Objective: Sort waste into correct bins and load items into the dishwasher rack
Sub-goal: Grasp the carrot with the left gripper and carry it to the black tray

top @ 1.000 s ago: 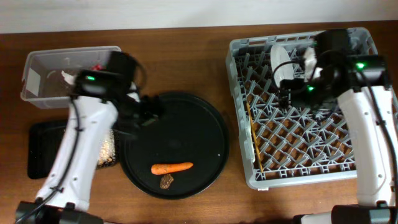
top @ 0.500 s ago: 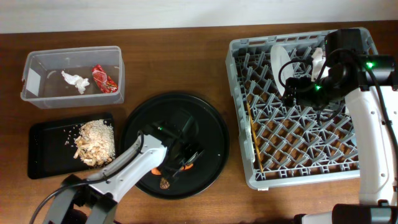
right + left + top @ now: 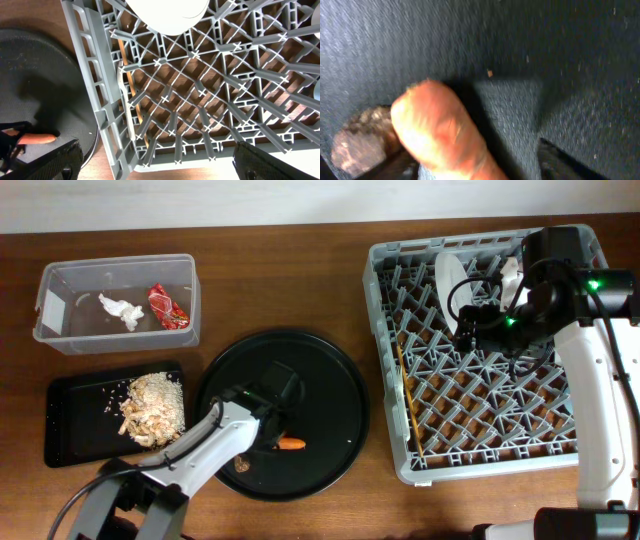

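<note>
Lower middle of the frame, the left hand point(image 3: 273, 437), spread wide, straddles the orange carrot point(image 3: 292, 444) on the large round black tray point(image 3: 330, 385); an off-centre squeeze could squirt the carrot out.

My left arm point(image 3: 205, 448) has left the clear plastic rectangular tub point(image 3: 115, 262) and come down over the large round black tray point(image 3: 340, 380). My left gripper point(image 3: 272, 437) now straddles the orange carrot point(image 3: 292, 444), hiding its left part. The small brown lump point(image 3: 241, 465) has shifted left, against the carrot's end. My right arm point(image 3: 600, 380) moved slightly rightward over the grey plastic dishwasher rack point(image 3: 388, 360).
</note>
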### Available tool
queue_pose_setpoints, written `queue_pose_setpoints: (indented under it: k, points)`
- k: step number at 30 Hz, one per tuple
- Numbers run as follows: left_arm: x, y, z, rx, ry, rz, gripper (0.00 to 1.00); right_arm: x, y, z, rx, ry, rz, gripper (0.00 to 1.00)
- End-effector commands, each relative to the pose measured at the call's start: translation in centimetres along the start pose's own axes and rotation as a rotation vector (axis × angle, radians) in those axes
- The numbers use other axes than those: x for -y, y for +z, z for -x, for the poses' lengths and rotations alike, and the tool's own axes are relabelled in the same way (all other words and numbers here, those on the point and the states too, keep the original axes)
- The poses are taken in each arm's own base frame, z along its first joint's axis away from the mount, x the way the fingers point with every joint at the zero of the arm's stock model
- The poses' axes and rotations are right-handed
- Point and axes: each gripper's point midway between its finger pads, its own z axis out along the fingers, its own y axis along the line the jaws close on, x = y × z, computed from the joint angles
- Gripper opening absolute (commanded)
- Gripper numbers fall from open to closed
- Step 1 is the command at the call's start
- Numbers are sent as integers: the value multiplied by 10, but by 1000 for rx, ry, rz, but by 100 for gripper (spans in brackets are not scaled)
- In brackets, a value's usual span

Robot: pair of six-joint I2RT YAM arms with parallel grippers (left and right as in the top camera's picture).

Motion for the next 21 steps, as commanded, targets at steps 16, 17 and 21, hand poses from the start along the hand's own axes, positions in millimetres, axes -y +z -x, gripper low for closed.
queue_pose_setpoints:
  k: [16, 17, 21]
  points:
    - [8, -11, 17, 49, 186, -28, 27, 0, 1, 0, -1, 1, 4, 99]
    - [12, -16, 22, 58, 196, -47, 27, 0, 1, 0, -1, 1, 4, 99]
    - [23, -55, 57, 126, 197, -131, 27, 0, 1, 0, -1, 1, 1, 99]
